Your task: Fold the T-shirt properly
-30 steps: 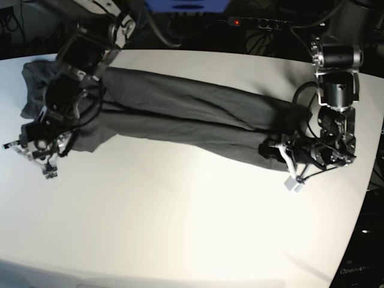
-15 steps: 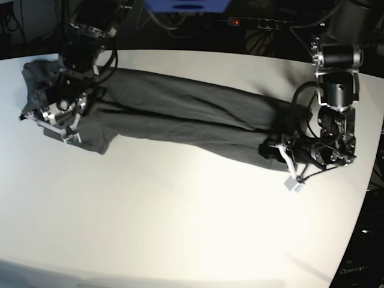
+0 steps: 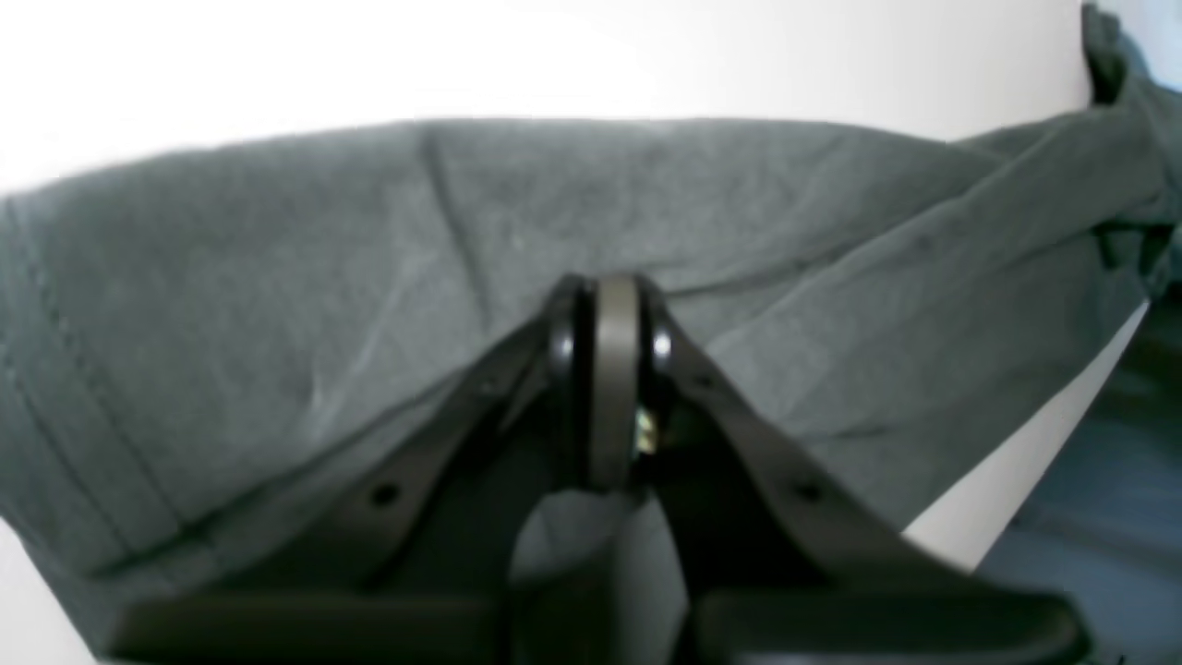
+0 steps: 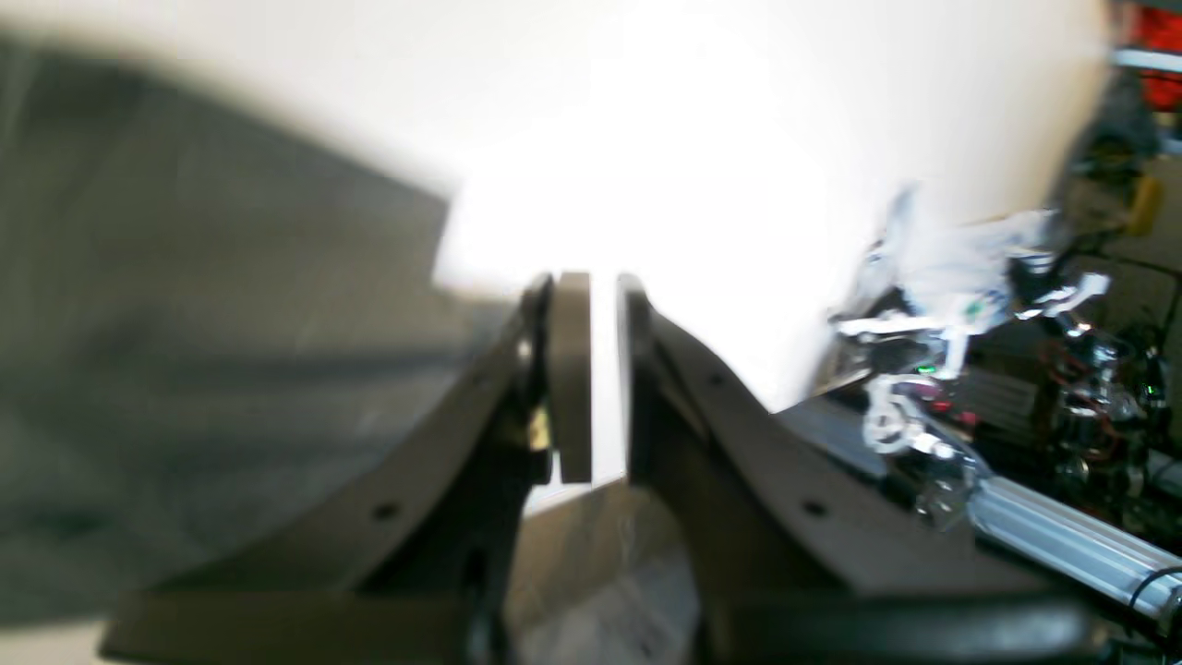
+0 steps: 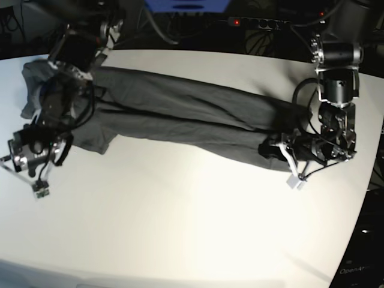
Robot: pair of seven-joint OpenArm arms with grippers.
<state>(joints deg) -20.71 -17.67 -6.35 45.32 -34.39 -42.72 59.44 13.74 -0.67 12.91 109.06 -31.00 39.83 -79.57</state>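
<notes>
T-shirt (image 5: 180,117) lies strung from 10 to 3 o'clock across desk (image 5: 180,228); left end effector (image 3: 605,369) pinches its soft, limp hem, right end effector (image 4: 591,369) narrowly parted, empty—you'd regrip at 9 o'clock edge.

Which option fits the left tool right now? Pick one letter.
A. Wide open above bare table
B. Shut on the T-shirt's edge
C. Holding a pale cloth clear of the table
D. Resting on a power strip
B. In the left wrist view the left tool has its pads pressed together with the grey T-shirt gathered around them.
</notes>
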